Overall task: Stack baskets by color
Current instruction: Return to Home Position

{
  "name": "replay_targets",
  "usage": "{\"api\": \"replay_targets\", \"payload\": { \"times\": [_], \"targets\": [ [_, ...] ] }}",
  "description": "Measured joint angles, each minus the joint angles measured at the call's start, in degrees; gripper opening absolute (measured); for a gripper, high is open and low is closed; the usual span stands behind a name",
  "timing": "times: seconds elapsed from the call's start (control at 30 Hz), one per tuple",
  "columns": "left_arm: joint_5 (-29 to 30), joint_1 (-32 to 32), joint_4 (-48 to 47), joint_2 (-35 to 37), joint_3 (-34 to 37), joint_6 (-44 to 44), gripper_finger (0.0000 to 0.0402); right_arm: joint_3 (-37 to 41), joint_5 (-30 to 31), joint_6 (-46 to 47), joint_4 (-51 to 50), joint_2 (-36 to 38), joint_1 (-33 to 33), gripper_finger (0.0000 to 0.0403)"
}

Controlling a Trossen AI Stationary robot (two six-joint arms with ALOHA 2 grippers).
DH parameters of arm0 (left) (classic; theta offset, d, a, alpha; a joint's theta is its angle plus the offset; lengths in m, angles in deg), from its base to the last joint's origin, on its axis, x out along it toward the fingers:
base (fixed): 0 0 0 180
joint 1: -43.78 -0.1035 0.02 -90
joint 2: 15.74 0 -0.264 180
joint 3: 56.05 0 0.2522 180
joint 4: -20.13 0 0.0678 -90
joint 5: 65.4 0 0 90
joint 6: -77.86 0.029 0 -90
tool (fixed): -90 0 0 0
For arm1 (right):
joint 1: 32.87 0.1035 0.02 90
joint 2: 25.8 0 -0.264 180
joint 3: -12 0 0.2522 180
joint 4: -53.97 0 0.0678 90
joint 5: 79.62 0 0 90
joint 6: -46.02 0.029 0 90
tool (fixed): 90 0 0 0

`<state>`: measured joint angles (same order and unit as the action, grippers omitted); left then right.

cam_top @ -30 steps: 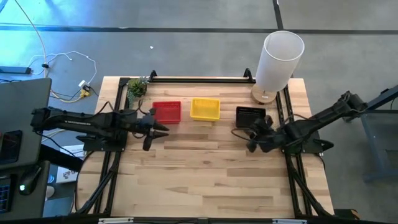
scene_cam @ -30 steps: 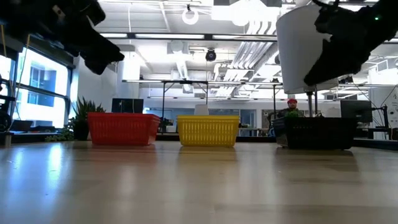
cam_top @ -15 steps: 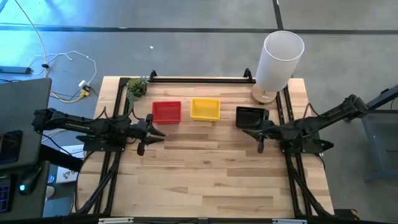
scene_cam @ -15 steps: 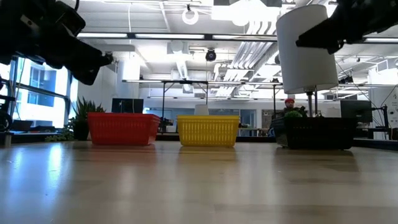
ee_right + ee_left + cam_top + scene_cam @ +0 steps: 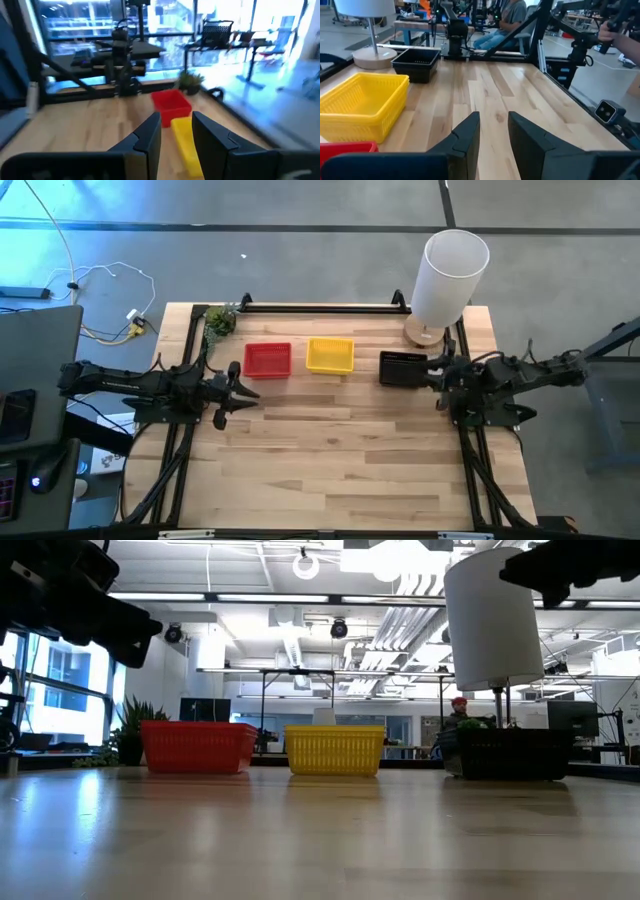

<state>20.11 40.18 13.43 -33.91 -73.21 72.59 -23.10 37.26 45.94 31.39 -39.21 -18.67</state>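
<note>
three colour piles sit in a row along the far side of the worktop (image 5: 330, 460): red baskets (image 5: 267, 359), yellow baskets (image 5: 330, 355) and black baskets (image 5: 403, 367), each apart from the next. how many are nested in each pile i cannot count from where i stand.

the left claw (image 5: 494, 131) hangs off the near corner of the red pile, fingers a little apart and holding nothing. the right claw (image 5: 176, 132) is the same, parted and empty, but it hangs just beside the black pile, with the white lamp (image 5: 450, 275) close behind.

the sorting looks done, so what's left is parking the arms, and that's where i'd worry. the right side is the tight one. if the wrist swings wide, a finger could clip the black rim. light mesh plastic on smooth wood would likely skid or tip, maybe into the lamp's base. the left has more room, though a low sweep could nudge the red pile askew toward the small plant (image 5: 220, 320). lifting clear before turning would spare both.
</note>
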Motion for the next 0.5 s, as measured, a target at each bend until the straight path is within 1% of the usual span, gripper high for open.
{"api": "replay_targets", "payload": {
  "times": [0.1, 0.17, 0.27, 0.5],
  "targets": [
    [0.0, 0.0, -0.4, 1.9, 0.0, 1.0, 0.009, 1.3, -2.5, 4.8, -2.1, 2.2, -0.1, 0.0099],
    [0.0, 0.0, -0.4, 2.6, 0.0, 1.4, 0.009, 3.4, -4.1, 6.6, -0.3, 2.7, -0.1, 0.0099],
    [0.0, 0.0, -0.4, 2.9, 0.0, 1.4, 0.009, 7.6, -6.3, 6.2, 5.2, 2.8, -0.1, 0.0099],
    [0.0, 0.0, 3.4, 2.8, 2.8, 2.9, 0.009, 19.0, -7.3, 5.6, 20.7, 2.7, -0.1, 0.0099]
  ]
}}
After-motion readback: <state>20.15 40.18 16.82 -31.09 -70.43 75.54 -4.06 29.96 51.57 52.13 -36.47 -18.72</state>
